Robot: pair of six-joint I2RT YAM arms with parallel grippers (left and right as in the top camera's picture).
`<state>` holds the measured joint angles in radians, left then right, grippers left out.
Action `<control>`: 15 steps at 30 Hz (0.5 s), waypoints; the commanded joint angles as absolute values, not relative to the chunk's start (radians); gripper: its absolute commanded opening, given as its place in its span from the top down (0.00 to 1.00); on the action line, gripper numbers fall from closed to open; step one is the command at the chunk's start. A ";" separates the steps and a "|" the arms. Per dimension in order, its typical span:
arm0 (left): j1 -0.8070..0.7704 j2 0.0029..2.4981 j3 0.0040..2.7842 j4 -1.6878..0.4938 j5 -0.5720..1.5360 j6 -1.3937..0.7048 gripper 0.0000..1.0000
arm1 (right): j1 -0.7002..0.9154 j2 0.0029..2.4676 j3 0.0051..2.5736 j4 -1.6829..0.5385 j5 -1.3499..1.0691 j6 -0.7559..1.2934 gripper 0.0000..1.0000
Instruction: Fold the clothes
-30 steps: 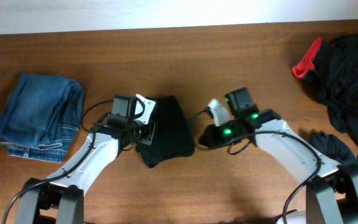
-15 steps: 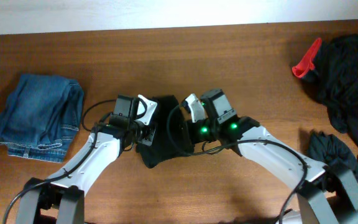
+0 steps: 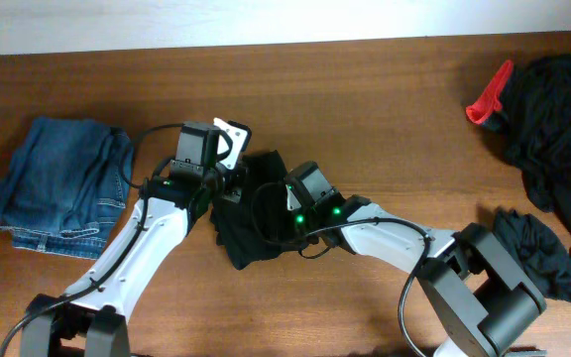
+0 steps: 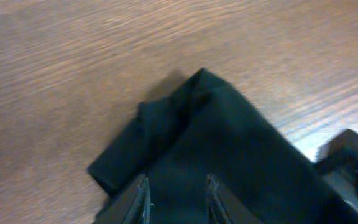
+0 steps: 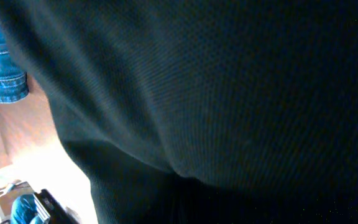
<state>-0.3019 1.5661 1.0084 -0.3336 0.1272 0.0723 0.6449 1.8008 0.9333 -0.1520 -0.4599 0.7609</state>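
The left fingers [image 4: 139,200] are held narrowly parted over the folded black fabric garment [image 3: 248,238], with nothing gripped. The right fingers, closed, are hidden against the same garment, which is laid at the middle of the brown wooden bench [image 3: 385,89], between folded blue denim jeans [image 3: 62,183] and a loose heap of black clothes [image 3: 558,119].

Soft, even light falls across the wooden counter [image 3: 365,89] in the overhead view, shadows faint and short; the left wrist view is smeared by motion blur, the wood grain streaked; the right wrist view is dark, filled by black fabric [image 5: 229,93], with an overexposed patch at lower left.
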 commanded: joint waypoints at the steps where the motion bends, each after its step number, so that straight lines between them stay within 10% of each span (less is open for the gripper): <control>1: -0.304 1.616 1.017 -0.326 0.026 0.112 0.70 | 0.653 1.832 0.937 -0.172 -0.405 0.795 0.96; 15: -0.303 1.824 1.017 -0.270 0.019 0.129 0.72 | 0.612 1.832 0.937 -0.289 -0.328 0.900 0.96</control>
